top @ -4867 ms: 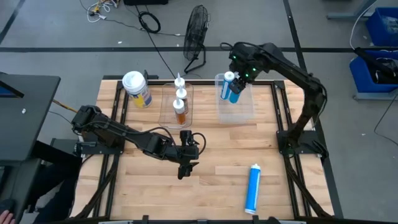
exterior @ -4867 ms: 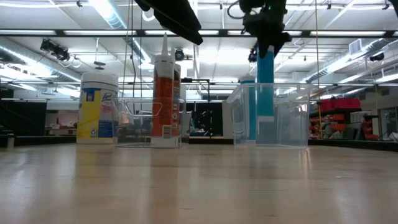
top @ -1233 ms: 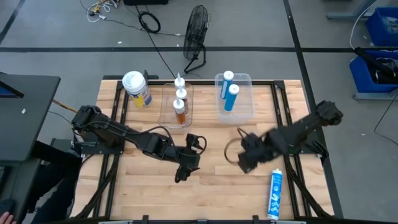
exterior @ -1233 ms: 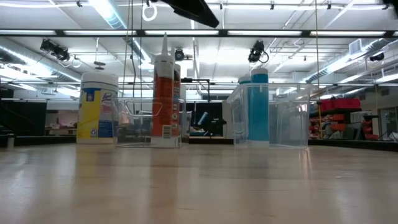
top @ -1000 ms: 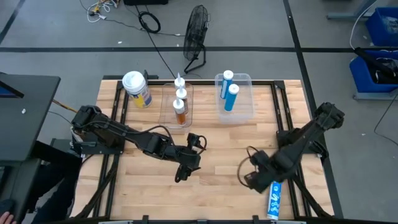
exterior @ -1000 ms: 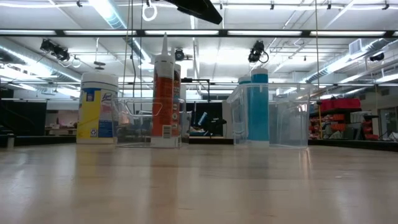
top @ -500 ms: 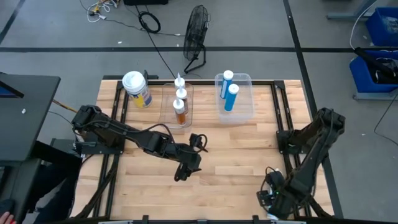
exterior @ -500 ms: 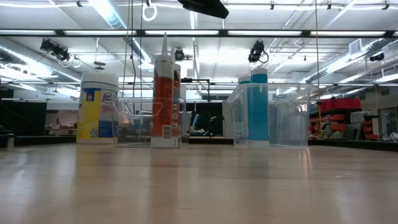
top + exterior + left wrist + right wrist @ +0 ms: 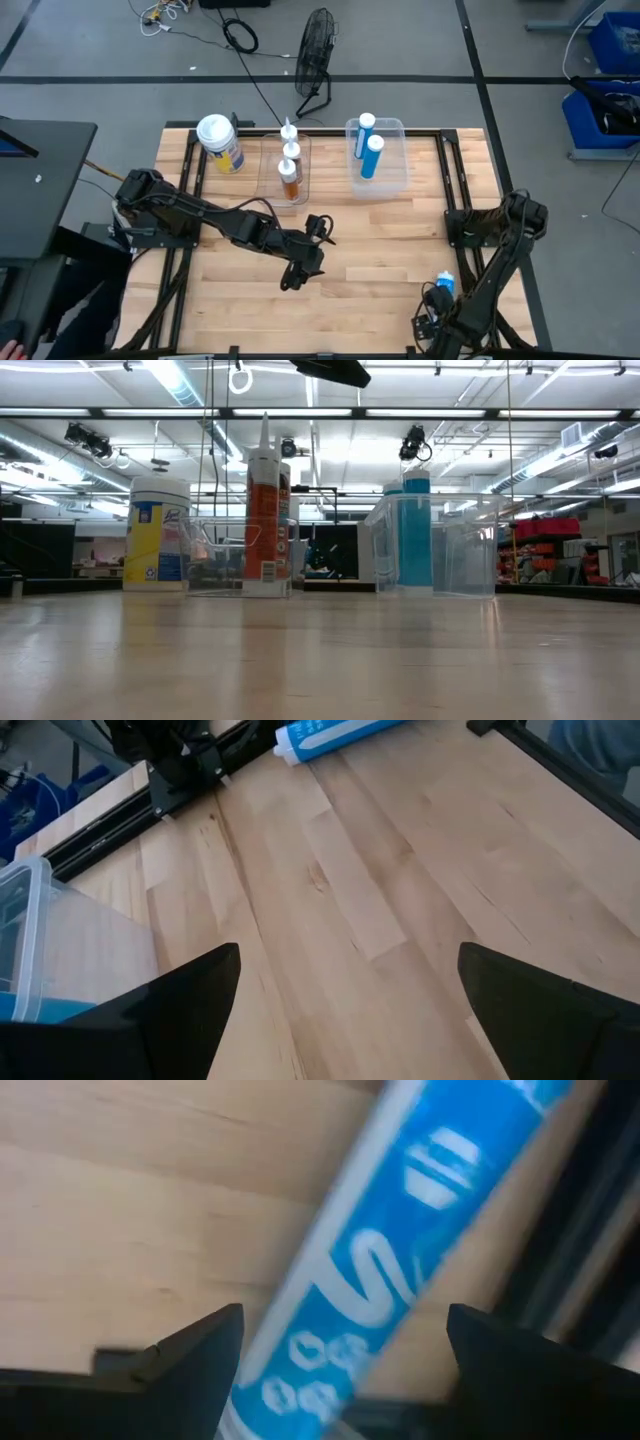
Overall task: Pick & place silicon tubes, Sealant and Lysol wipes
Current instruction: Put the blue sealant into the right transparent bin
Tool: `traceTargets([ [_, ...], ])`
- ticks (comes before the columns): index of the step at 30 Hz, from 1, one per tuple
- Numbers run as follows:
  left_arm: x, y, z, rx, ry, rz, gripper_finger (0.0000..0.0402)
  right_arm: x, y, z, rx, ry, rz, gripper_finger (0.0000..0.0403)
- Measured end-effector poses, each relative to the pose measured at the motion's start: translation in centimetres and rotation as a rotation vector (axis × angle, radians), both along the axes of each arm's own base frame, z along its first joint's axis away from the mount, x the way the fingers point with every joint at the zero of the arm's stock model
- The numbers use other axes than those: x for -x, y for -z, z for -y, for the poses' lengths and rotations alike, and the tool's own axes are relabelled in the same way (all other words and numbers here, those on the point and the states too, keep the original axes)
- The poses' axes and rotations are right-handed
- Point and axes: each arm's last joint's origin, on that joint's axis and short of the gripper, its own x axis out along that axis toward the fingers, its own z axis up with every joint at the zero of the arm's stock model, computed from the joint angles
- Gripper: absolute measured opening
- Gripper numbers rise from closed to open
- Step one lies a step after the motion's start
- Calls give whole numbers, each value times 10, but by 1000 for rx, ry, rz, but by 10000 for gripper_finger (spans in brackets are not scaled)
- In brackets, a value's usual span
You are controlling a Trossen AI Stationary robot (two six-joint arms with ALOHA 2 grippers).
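Observation:
The Lysol wipes (image 9: 220, 141) stand upright at the far left of the table. Three sealant tubes (image 9: 290, 165) stand in one clear bin, and two blue silicon tubes (image 9: 368, 146) stand in another clear bin (image 9: 392, 178). A third blue tube (image 9: 400, 1250) lies flat near the table's near right corner, mostly hidden under my right arm in the high view. My right gripper (image 9: 342, 1320) is open and points down over it, one finger on either side. My left gripper (image 9: 296, 274) hangs open over mid-table.
Black rails (image 9: 448, 185) run along the table's right side, close to the lying tube. A fan (image 9: 316, 45) and cables lie on the floor beyond the far edge. Bare wood (image 9: 360, 270) spans the table's middle.
My right gripper has swung from over the blue tubes' bin toward the near right corner and sunk over the lying blue tube, rolling its wrist as it went. The tube has shifted a little to the right.

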Motion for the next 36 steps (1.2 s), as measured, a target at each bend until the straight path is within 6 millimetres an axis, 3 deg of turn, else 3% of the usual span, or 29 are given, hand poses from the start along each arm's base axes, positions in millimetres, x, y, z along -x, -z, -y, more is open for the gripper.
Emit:
traceTargets([
  [18, -1, -1, 0, 13, -7, 13, 381, -1, 44, 0, 17, -13, 37, 344],
  [31, -2, 3, 1, 142, -88, -15, 381, -2, 46, 2, 49, -203, 116, 214],
  [36, 0, 5, -1, 157, -112, -48, 381, -3, 47, 6, 88, -320, 139, 214],
])
